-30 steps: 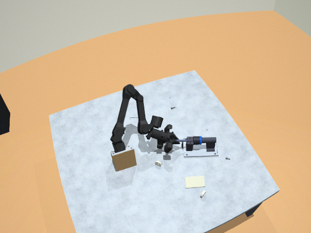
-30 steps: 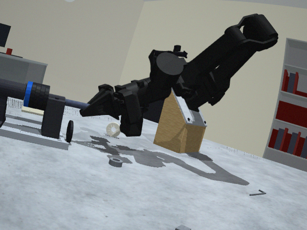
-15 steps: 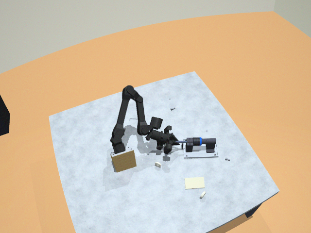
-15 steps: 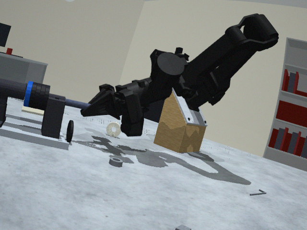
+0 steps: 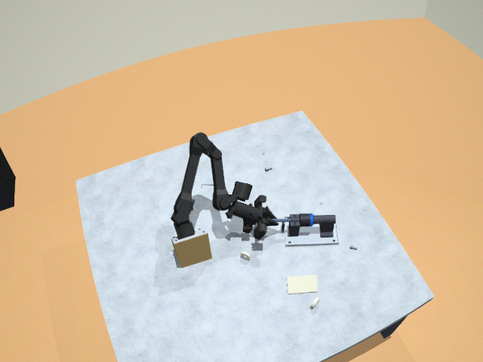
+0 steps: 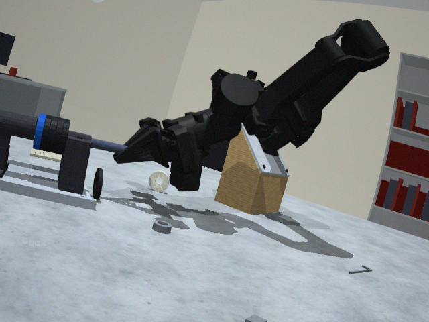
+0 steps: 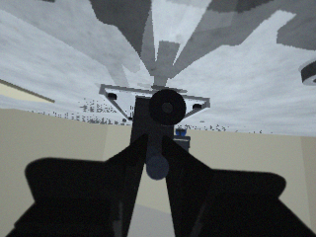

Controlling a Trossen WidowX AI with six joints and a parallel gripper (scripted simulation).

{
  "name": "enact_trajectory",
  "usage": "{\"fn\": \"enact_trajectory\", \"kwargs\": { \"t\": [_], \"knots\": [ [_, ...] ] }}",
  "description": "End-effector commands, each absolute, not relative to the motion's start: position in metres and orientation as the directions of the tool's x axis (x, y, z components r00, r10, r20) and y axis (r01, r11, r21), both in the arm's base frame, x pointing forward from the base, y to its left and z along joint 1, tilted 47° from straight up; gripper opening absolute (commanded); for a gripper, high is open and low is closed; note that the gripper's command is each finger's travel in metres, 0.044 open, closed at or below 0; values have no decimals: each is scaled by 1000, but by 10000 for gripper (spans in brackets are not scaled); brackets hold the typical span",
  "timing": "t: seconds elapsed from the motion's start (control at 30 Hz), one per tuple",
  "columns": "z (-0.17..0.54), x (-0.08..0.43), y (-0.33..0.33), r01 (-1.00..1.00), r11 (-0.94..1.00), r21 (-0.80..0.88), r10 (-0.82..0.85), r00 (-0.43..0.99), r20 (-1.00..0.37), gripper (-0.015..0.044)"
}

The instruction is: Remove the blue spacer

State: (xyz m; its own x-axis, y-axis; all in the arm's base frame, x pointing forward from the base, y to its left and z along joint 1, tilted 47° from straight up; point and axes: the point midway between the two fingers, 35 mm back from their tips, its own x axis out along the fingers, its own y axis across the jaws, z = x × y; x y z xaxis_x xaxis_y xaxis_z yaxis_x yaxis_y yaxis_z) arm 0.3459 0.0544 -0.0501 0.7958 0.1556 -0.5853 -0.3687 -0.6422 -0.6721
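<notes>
The blue spacer (image 5: pixel 312 219) (image 6: pixel 39 131) (image 7: pixel 181 132) sits in line with the shaft, against the big dark housing block (image 5: pixel 327 219) (image 6: pixel 17 125). Several black spacers (image 5: pixel 305 219) (image 6: pixel 57 133) sit packed between it and the slimmer support block (image 5: pixel 294 228) (image 6: pixel 74 162). The blue-grey shaft (image 5: pixel 284 219) (image 6: pixel 104 144) (image 7: pixel 157 168) sticks out of the support block toward the arm. My gripper (image 5: pixel 276 220) (image 6: pixel 120 152) (image 7: pixel 154 138) is shut on the shaft's free end, which shows round between the fingers in the wrist view. How far the shaft reaches inside the spacers and housing is hidden.
The blocks stand on a pale base plate (image 5: pixel 312 243) (image 6: pixel 45 197). A black disc (image 6: pixel 98 183) (image 7: pixel 167 107) stands upright at its near end, below the shaft. Cream rings (image 5: pixel 244 256) (image 5: pixel 315 302), a cream slab (image 5: pixel 302 284), a grey ring (image 6: pixel 161 227) and a hex key (image 6: pixel 360 270) lie around.
</notes>
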Motion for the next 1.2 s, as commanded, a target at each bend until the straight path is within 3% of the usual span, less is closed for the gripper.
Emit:
{"fn": "enact_trajectory", "kwargs": {
  "t": [0.0, 1.17],
  "knots": [
    [-49, 345, 55, -369, -638, -676, 157, 796, -584, 0],
    [-48, 342, 56, -369, -638, -675, 157, 796, -584, 0]
  ]
}}
